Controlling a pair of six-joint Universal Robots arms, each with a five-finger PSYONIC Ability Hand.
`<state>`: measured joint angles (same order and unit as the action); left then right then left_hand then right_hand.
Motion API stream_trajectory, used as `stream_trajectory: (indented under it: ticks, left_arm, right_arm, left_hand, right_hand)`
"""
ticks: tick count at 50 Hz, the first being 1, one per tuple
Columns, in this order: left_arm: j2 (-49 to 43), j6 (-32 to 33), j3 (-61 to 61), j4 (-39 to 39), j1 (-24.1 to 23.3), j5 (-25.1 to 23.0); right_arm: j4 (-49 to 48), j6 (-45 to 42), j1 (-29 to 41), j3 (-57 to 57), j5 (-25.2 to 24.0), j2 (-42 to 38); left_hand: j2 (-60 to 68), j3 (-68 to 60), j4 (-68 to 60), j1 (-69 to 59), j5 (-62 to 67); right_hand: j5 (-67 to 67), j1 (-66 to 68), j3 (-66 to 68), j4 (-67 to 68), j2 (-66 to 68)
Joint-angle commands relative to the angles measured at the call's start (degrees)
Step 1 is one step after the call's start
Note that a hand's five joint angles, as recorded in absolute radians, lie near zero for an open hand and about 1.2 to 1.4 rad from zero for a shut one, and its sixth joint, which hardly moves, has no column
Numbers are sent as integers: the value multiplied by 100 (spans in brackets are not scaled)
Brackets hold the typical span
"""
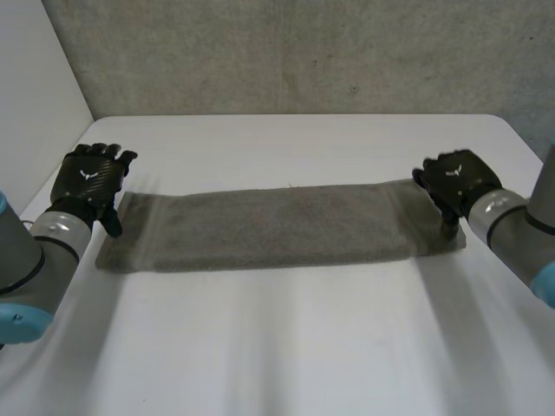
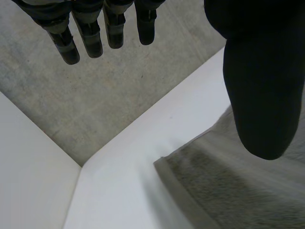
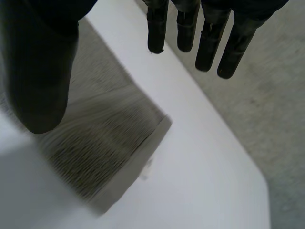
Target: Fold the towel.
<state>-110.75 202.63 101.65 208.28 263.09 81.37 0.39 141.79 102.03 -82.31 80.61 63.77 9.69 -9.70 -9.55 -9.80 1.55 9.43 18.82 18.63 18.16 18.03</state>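
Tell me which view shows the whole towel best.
Head view: the towel lies flat along the table, both short ends in sight. The left wrist view catches one end's corner, the right wrist view the other end's.

The towel is a plain, dull grey-brown, with a paler flat band along each short end and a finely ribbed stripe just inside it. The counter is plain white. The left robot hand and the right robot hand are black, each with a small white emblem on its back. The arms are grey, with light-blue caps. The back wall is mottled grey with darker specks, and the side panel is plain white.
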Motion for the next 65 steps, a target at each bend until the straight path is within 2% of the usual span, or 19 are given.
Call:
stream_trajectory:
  ticks: [1,6,14,16,17,18,19,20,29,34,36,42,45,50,53,55,56,58,65]
  left_arm:
    - [291,-1107,477,11,-4,-42]
    - [300,-1690,645,63,5,-51]
    - [317,-1744,698,169,23,-51]
    - [317,-1744,716,196,40,-51]
    - [326,-1744,733,222,66,-51]
    - [326,-1744,751,248,110,-51]
    - [326,-1744,751,248,111,-51]
    - [326,-1744,768,266,119,-51]
    - [335,-1735,812,319,119,-51]
    - [370,-1735,821,319,119,-51]
    - [379,-1735,830,327,119,-51]
    - [388,-1735,847,327,102,-51]
    - [388,-1735,856,327,75,-51]
    - [396,-1735,900,327,58,-51]
    - [466,-1735,918,336,67,-43]
    - [475,-1735,926,362,58,-43]
    - [475,-1727,944,397,58,-43]
    - [467,-1727,961,432,49,-43]
    - [458,-1709,1067,635,23,-43]
  right_arm:
    - [-171,24,-324,-347,-450,-224]
    - [-549,24,-535,-338,-643,-664]
    - [-874,-20,-658,-233,-652,-1095]
    - [-874,-3,-675,-137,-556,-1165]
    - [-874,-2,-675,-136,-555,-1165]
    - [-822,-2,-701,-84,-538,-1174]
    - [-822,-2,-702,-83,-538,-1174]
    - [-778,-2,-815,-101,-538,-1113]
    - [-39,-213,-1510,-382,-502,-541]
    - [435,-943,-2249,-487,-458,-233]
    - [742,-1782,-2738,-453,-319,-58]
    - [813,-1989,-2846,-101,-124,74]
    - [813,-1628,-2389,180,-107,206]
    - [525,-567,-532,663,-89,452]
    - [330,-398,80,761,-89,426]
    - [-143,-214,1235,927,-11,208]
    - [-145,-213,1241,928,-10,206]
    - [-460,-213,2203,1050,130,-248]
    - [-593,-231,3339,1112,218,-1154]
  left_hand:
    - [36,-34,-49,-24,-151]
    - [70,-68,-83,-58,-117]
    - [53,-51,-66,-41,-134]
    - [53,-51,-66,-41,-134]
    - [53,-51,-66,-41,-134]
    - [53,-51,-66,-41,-134]
    - [53,-51,-66,-41,-134]
    - [53,-51,-66,-41,-134]
    - [31,-30,-45,-20,-155]
    - [31,-30,-45,-20,-155]
    - [31,-30,-45,-20,-155]
    - [31,-30,-45,-20,-155]
    - [31,-30,-45,-20,-155]
    - [31,-30,-45,-20,-155]
    - [31,-30,-45,-20,-155]
    - [31,-30,-45,-20,-155]
    - [31,-30,-45,-20,-155]
    - [31,-30,-45,-20,-155]
    - [31,-30,-45,-20,-155]
  right_hand:
    - [176,236,256,303,316]
    - [-60,1,20,67,80]
    - [176,236,256,303,316]
    - [2600,2661,2680,2727,2740]
    - [2614,2675,2695,2741,2755]
    - [4413,4474,4493,4540,4553]
    - [4431,4492,4511,4558,4571]
    - [6041,6101,6121,6168,6181]
    - [6057,6118,6137,6184,6197]
    - [6057,6118,6137,6184,6197]
    - [6057,6118,6137,6184,6197]
    - [6057,6118,6137,6184,6197]
    - [6057,6118,6137,6184,6197]
    - [6057,6118,6137,6184,6197]
    - [6057,6118,6137,6184,6197]
    - [6057,6118,6137,6184,6197]
    - [6057,6118,6137,6184,6197]
    - [6057,6118,6137,6184,6197]
    - [6057,6118,6137,6184,6197]
